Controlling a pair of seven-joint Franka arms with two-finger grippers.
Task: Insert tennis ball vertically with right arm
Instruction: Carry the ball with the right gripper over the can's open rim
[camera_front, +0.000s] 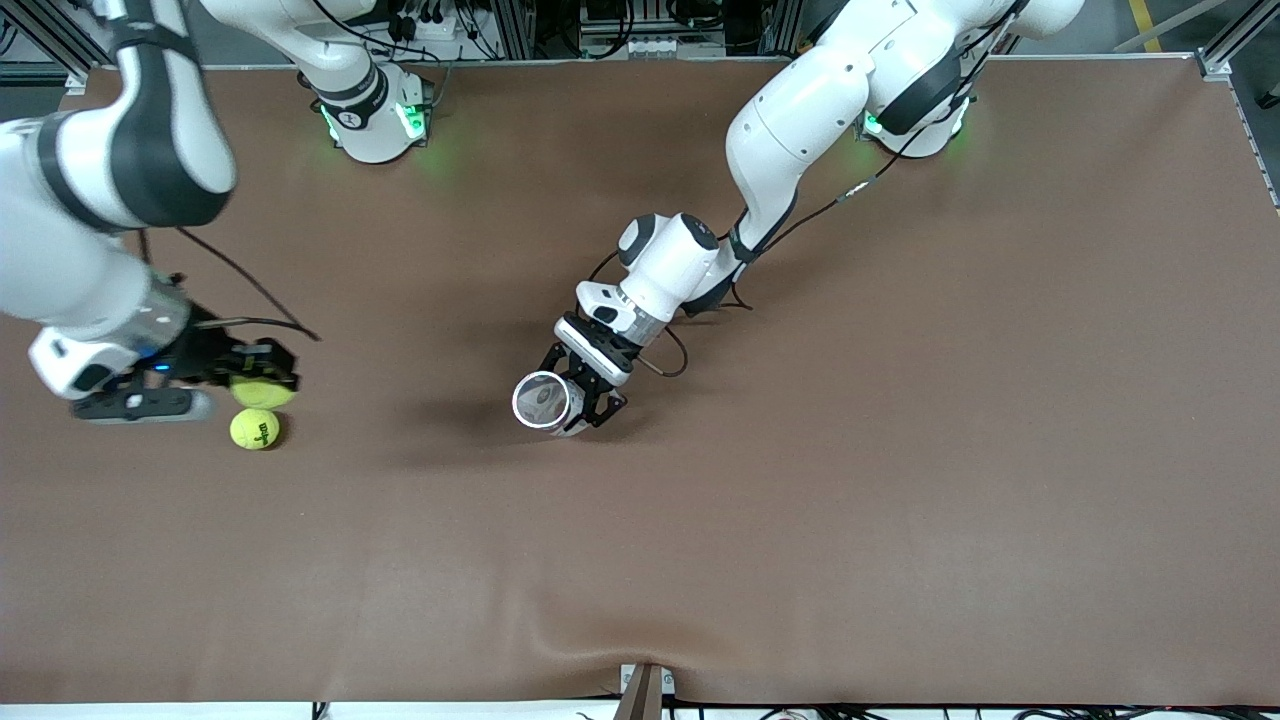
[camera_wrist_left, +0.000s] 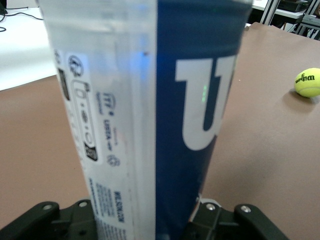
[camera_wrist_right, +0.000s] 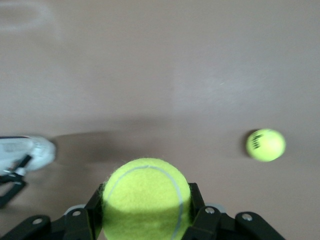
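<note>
Fingers (camera_wrist_right: 197, 207) of the right gripper (camera_front: 262, 385) clamped on a tennis ball (camera_wrist_right: 146, 197), up over the right arm's end of the table (camera_front: 900, 480). Fingers of the left gripper (camera_front: 590, 400) clamped on a clear ball can (camera_front: 541, 400), held upright mid-table, mouth open to the top. Judged: pickup done; carry across, alignment over the mouth and vertical drop all left. Counted: two tennis balls, one held, a second ball (camera_front: 254, 429) loose on the table just below the right gripper; one can; two arms.

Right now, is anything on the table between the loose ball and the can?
No. In the front view, only bare brown table lies between the loose ball and the can.
</note>
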